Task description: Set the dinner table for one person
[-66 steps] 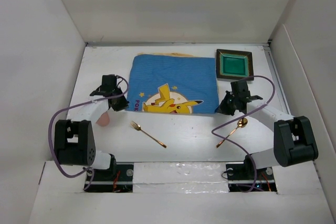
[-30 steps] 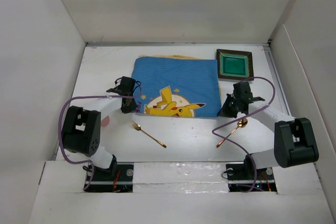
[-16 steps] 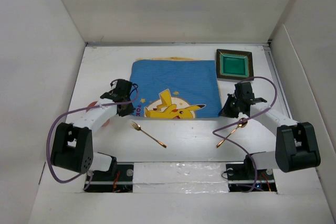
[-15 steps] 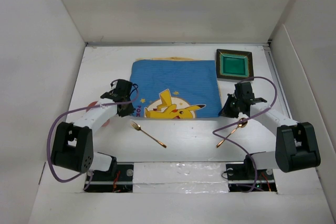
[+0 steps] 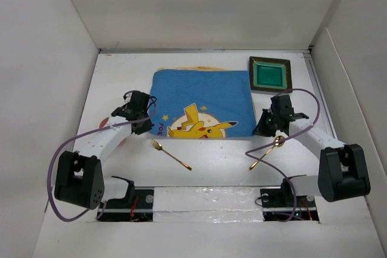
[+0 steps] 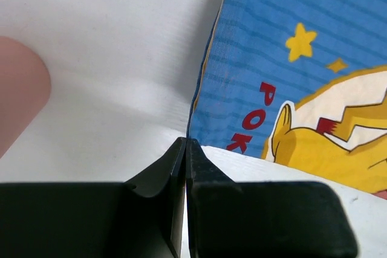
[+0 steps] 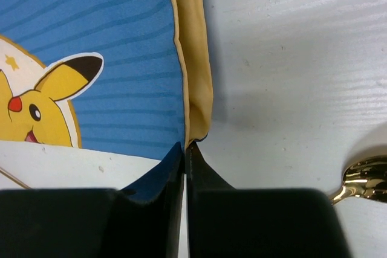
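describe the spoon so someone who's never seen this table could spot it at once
On the white table, find the blue cartoon placemat in the middle. The spoon lies just off its near right corner. It is gold like the fork to its left, but ends in a rounded bowl, not tines.

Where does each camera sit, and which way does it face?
Top external: above and behind the arm bases, looking down on the matte white tabletop, blue cartoon-printed cloth placemat, green square dish, gold fork and gold spoon; both arms show.
Left wrist: on the left arm, looking along the closed left gripper at the placemat's near-left corner.
Right wrist: along the closed right gripper at the near-right corner, spoon bowl beside.
Shared: both wrist views show the placemat; right wrist and top share the spoon.
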